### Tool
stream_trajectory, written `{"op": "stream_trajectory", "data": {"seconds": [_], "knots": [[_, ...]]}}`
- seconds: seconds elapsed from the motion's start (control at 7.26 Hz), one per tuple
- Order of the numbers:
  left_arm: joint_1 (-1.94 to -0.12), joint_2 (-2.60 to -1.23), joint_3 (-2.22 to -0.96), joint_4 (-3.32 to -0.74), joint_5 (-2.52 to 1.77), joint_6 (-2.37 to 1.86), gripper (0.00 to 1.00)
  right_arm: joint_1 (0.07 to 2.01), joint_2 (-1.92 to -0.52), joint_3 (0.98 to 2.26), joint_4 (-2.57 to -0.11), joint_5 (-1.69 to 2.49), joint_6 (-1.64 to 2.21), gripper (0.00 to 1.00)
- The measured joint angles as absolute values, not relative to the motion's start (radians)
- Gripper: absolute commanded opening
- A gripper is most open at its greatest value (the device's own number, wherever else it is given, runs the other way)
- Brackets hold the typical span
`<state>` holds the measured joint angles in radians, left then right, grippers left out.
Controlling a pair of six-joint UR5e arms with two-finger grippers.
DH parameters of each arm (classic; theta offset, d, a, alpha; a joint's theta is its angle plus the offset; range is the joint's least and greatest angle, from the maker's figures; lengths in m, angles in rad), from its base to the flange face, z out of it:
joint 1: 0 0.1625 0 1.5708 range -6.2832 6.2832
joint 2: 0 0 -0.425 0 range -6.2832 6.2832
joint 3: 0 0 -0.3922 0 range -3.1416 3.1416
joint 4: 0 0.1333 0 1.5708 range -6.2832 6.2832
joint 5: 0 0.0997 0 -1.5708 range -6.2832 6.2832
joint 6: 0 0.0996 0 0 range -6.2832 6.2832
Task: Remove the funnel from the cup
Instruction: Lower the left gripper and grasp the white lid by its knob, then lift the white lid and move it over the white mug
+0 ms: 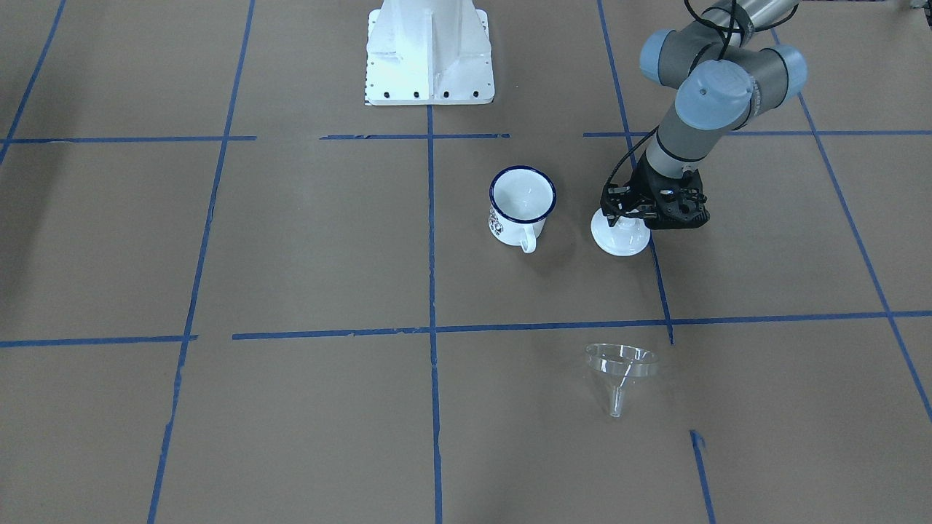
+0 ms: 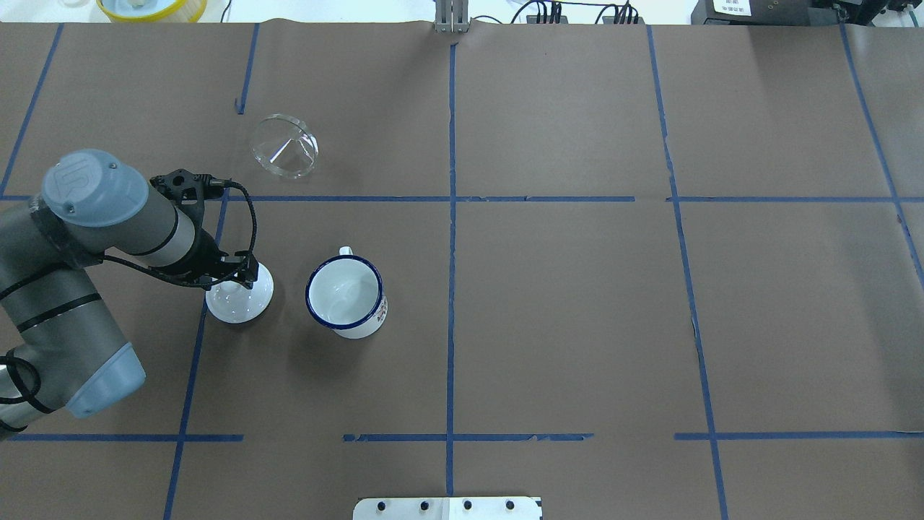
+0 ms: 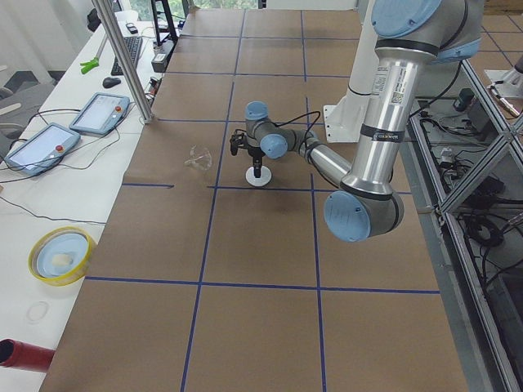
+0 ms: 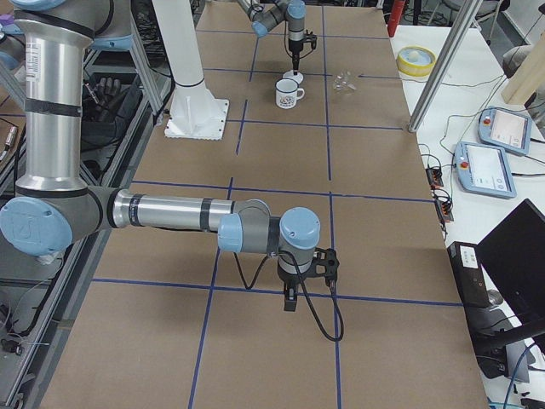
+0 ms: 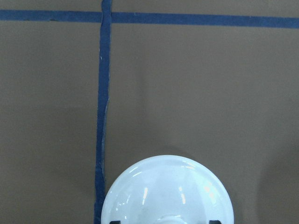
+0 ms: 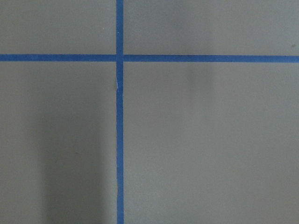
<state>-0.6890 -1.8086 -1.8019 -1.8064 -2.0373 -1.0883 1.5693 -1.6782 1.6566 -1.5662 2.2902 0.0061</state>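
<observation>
The clear funnel [image 2: 284, 146] lies tipped on the table [image 2: 577, 325], well apart from the left fingers [image 1: 617, 209], which are spread astride the white lid [image 1: 620, 239], empty enamel mug [image 2: 345, 295] just beside. The right fingers [image 4: 290, 300]: open and empty, above the bare table. Likely light, slick, brittle; pinch its rim.

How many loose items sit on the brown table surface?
3. The cup stands left of centre; the white lid sits beside it, under the left gripper; the funnel lies apart, toward the far edge. None seems hidden.

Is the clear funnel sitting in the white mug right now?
No, the funnel lies on the table, well apart from the cup, which is empty.
</observation>
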Motion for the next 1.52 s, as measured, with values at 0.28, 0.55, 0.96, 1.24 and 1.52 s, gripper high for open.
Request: {"op": "stream_trajectory", "data": {"seconds": [0.28, 0.55, 0.96, 1.24, 1.52], "knots": [[-0.689, -1.81, -1.805, -1.805, -2.043, -1.091, 0.65, 1.569, -1.678, 1.657, -1.566, 2.29, 0.006, 1.0], [-0.688, -1.815, -1.799, -1.805, -2.042, -1.094, 0.63, 1.569, -1.678, 1.657, -1.566, 2.29, 0.006, 1.0], [-0.687, -1.818, -1.798, -1.804, -2.041, -1.096, 0.11, 1.569, -1.678, 1.657, -1.566, 2.29, 0.006, 1.0], [-0.691, -1.813, -1.805, -1.802, -2.04, -1.104, 0.0, 1.569, -1.678, 1.657, -1.566, 2.29, 0.006, 1.0], [-0.701, -1.809, -1.865, -1.735, -2.039, -1.107, 0.0, 1.569, -1.678, 1.657, -1.566, 2.29, 0.006, 1.0]]}}
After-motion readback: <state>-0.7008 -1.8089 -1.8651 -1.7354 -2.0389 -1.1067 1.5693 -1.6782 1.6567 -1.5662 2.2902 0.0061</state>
